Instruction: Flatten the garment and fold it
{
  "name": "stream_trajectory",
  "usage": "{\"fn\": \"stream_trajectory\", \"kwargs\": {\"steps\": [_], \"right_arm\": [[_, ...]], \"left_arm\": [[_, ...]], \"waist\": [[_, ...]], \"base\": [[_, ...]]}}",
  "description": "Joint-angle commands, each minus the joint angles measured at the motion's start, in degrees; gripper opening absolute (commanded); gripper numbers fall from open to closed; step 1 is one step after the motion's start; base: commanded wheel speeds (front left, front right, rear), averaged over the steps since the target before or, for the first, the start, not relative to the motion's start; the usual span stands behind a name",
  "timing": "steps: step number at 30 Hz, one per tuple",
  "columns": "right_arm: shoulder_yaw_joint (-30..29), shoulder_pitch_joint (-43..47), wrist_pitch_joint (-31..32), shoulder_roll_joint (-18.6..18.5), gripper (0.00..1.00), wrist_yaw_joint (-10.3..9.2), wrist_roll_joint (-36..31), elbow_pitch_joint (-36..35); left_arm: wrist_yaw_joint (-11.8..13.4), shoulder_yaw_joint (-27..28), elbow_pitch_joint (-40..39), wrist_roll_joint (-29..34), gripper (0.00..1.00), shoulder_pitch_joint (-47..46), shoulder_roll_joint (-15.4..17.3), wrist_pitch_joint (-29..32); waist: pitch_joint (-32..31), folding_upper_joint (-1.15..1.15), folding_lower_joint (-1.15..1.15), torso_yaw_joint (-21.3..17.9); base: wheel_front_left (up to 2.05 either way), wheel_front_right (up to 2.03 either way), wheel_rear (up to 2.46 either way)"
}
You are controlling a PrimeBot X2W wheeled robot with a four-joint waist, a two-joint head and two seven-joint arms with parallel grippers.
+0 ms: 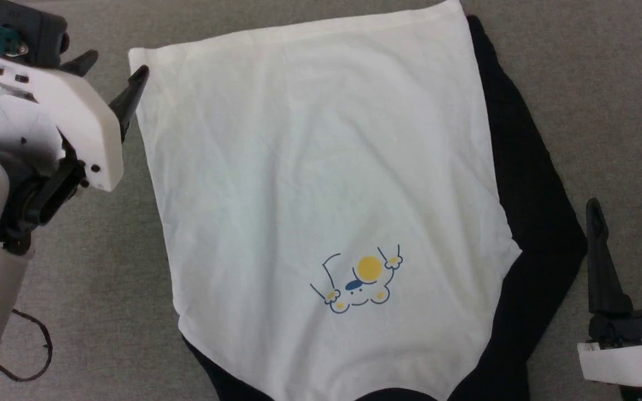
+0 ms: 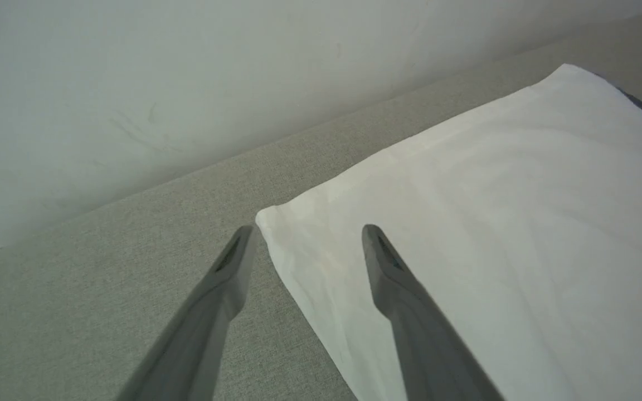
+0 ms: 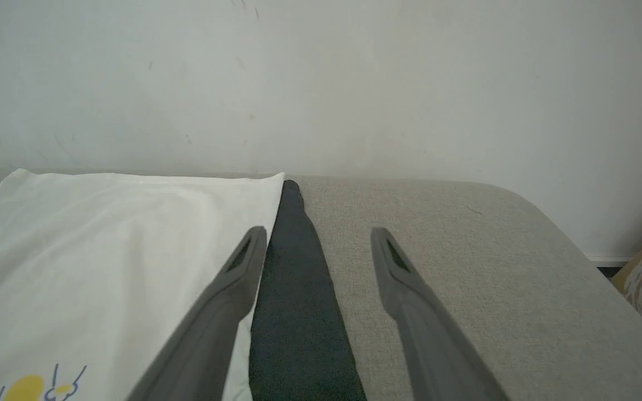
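Two grippers, both spread wide, both empty. Our left gripper [image 1: 117, 62] hovers at the far-left hem corner [image 1: 134, 54] of the garment [image 1: 321, 184]; its wrist view has one finger over white cloth, the other over grey surface [image 2: 131, 250], straddling the edge. We judge this a set-up to pinch that corner for a fold. Garment lies spread flat, print up, collar toward us. Black sleeve [image 1: 527, 184] lies along its right side; our right gripper [image 1: 623, 199] sits near it, not touching.
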Motion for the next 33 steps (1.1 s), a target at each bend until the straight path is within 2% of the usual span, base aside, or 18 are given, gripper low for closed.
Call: {"fn": "stream_trajectory", "kwargs": {"steps": [1,10,17,22,23,24,25,33], "right_arm": [[0.1,-1.0,-0.4,0.2,1.00,-0.05,-0.5,-0.2],[0.4,-2.9,0.1,0.2,1.00,-0.05,-1.2,-0.7],[0.3,-3.3,0.3,0.2,1.00,-0.05,-1.2,-0.8],[0.1,-3.6,0.5,0.2,1.00,-0.05,-1.3,-0.7],[0.1,-3.7,0.5,0.2,1.00,-0.05,-1.4,-0.7],[0.1,-3.8,0.6,0.2,1.00,-0.05,-1.4,-0.7],[0.2,-4.0,0.6,0.2,1.00,-0.05,-1.5,-0.7],[-0.2,-4.4,1.1,0.2,1.00,-0.05,-1.9,-0.3]], "left_arm": [[-0.1,-0.6,1.5,-0.3,1.00,-1.6,-0.4,1.5],[0.4,-1.5,7.1,-0.3,1.00,-4.0,-1.3,3.4],[2.3,-0.4,9.0,0.2,1.00,-3.9,-1.2,1.9],[1.8,-0.7,9.6,-0.5,1.00,-3.1,-1.4,1.7],[1.6,-0.8,9.6,-0.7,0.60,-3.1,-1.6,1.5],[1.5,-0.7,9.6,-0.8,0.32,-3.1,-1.7,1.0],[1.4,-0.6,9.7,-0.8,0.00,-3.1,-1.8,0.6],[1.2,-0.5,10.9,-1.0,0.00,-3.9,-2.8,-1.6]], "waist": [[3.6,0.00,-0.02,-1.5],[6.8,0.00,-0.02,-2.1],[7.8,0.00,-0.02,-2.0],[8.3,0.00,-0.02,-1.7],[8.3,0.00,-0.02,-1.7],[8.4,0.00,-0.02,-1.7],[8.4,0.00,-0.02,-1.7],[7.5,0.00,-0.02,-1.4]], "base": [[0.00,0.00,0.00],[0.00,0.00,0.00],[0.00,0.00,0.00],[0.00,0.00,0.00],[0.00,0.00,0.00],[0.00,0.00,0.00],[0.00,0.00,0.00],[0.00,0.00,0.00]]}}
